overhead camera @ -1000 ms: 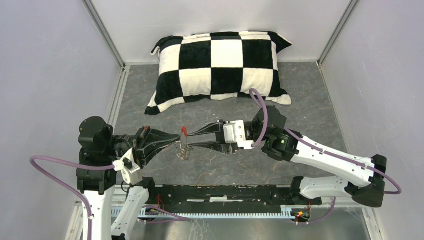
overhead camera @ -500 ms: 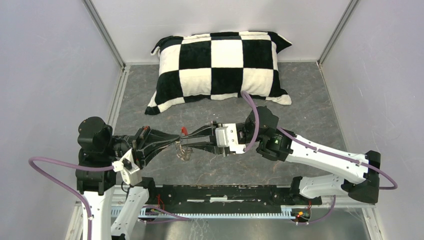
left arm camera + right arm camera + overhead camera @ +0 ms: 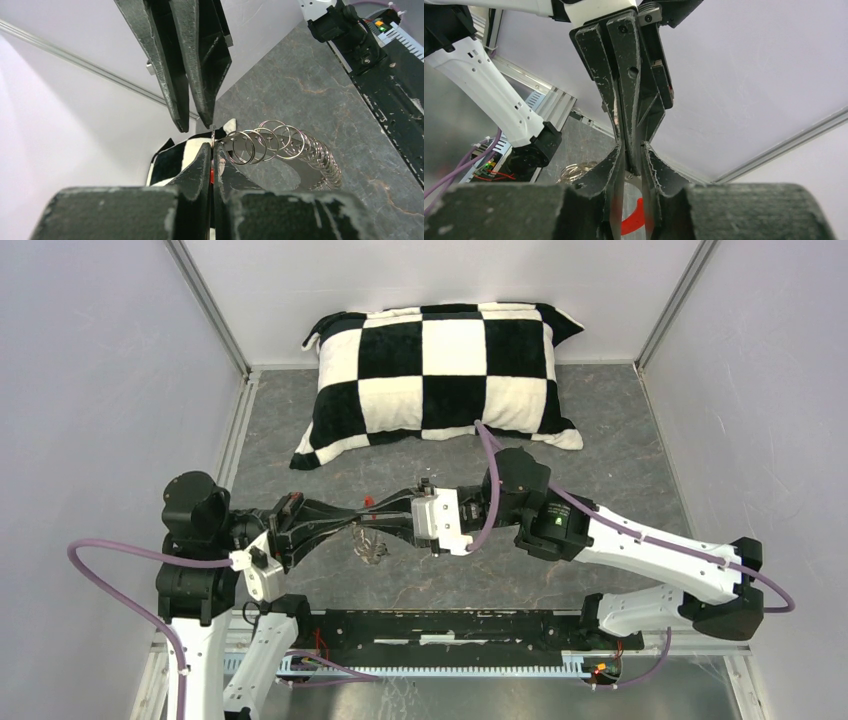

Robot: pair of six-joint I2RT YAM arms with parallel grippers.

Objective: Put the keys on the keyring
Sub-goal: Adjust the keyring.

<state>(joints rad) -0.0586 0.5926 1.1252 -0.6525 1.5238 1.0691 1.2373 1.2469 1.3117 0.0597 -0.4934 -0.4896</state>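
Note:
The keyring (image 3: 371,546) is a silvery coil hanging below where the two grippers meet over the grey floor. My left gripper (image 3: 358,521) is shut on one end of it. In the left wrist view the coil (image 3: 282,145) curves off to the right of my left gripper (image 3: 213,150), with a red bit pinched between the jaws. My right gripper (image 3: 380,516) faces it tip to tip. In the right wrist view my right gripper (image 3: 633,148) has its jaws a narrow gap apart around the left fingers (image 3: 626,75), and the keyring's red section (image 3: 635,223) lies in the gap. Neither key shows.
A black-and-white checked pillow (image 3: 440,370) lies at the back of the grey floor (image 3: 620,460). White walls close in the left, right and back. A black rail (image 3: 450,625) runs along the near edge between the arm bases.
My right gripper has moved left until its fingertips overlap the left gripper's tips. The left gripper has kept its hold on the keyring and barely moved.

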